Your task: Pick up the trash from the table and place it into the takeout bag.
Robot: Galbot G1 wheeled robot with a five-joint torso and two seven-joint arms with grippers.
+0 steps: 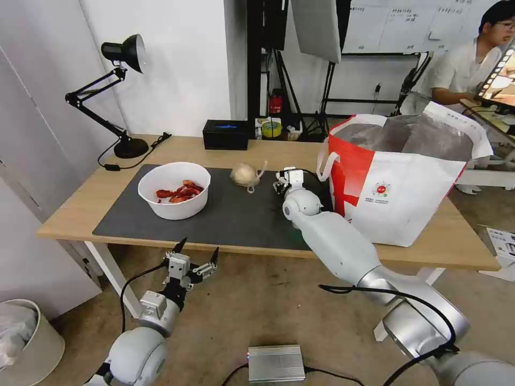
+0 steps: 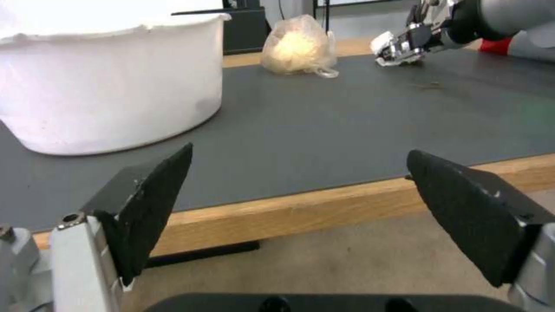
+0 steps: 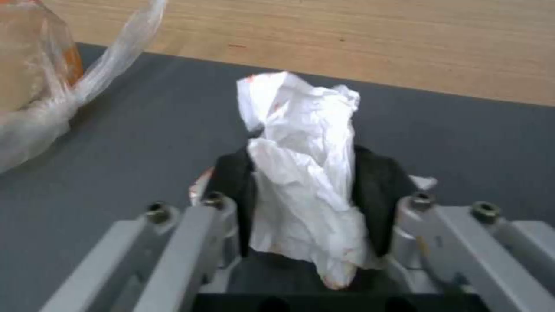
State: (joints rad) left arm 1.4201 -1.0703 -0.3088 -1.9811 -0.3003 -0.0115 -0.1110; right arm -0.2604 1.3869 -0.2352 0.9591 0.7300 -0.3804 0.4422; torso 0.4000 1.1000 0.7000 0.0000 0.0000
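Note:
My right gripper (image 1: 283, 182) reaches over the dark mat, just left of the takeout bag (image 1: 402, 182). Its black pads (image 3: 376, 195) are closing on the crumpled white tissue (image 3: 303, 173), which is between them close above the mat. The knotted beige plastic-wrapped ball (image 1: 245, 175) lies on the mat a little to the left of that gripper. A white bowl of red shells (image 1: 174, 190) stands at the mat's left part. My left gripper (image 1: 196, 252) hangs open below the table's front edge, with nothing between its fingers (image 2: 156, 195).
The table (image 1: 70, 214) carries a black desk lamp (image 1: 115, 91) at its back left and a black box (image 1: 226, 134) at the back edge. A grey bin (image 1: 24, 343) stands on the floor at the left, a metal box (image 1: 276, 363) on the floor in front.

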